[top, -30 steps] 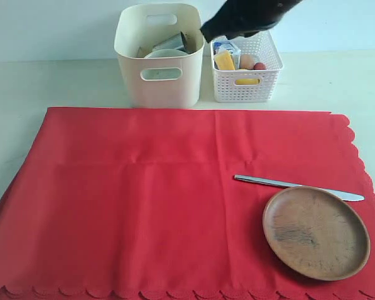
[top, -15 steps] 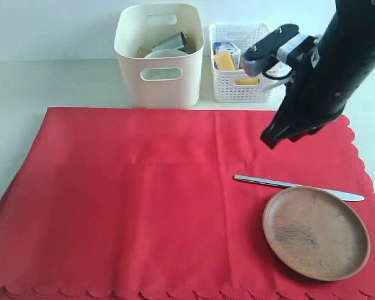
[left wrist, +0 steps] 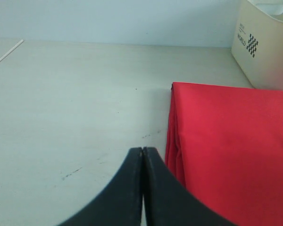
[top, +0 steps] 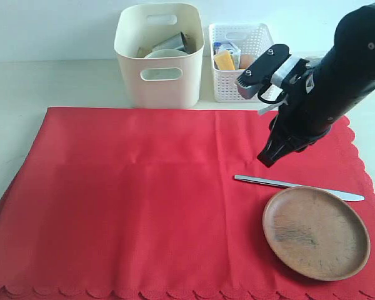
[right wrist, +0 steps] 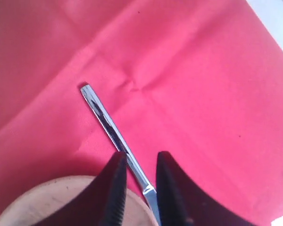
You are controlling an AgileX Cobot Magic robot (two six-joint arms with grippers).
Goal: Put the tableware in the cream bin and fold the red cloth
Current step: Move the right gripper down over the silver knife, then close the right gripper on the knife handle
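Right end effector (right wrist: 140,159) apart, I hover over the knife (right wrist: 104,115); knife, plate (top: 315,232) and red cloth (top: 131,200) folding remain.

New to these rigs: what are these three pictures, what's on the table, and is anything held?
This is a robot with two arms, each ending in a two-finger gripper. One picture looks at the table from outside; the others come from cameras on each wrist. A red cloth carries a metal knife and a wooden plate. Behind it stand a cream bin with tableware and a white basket with food. The right gripper hovers open above the knife. The left gripper is shut by the cloth's edge. Nothing is held.
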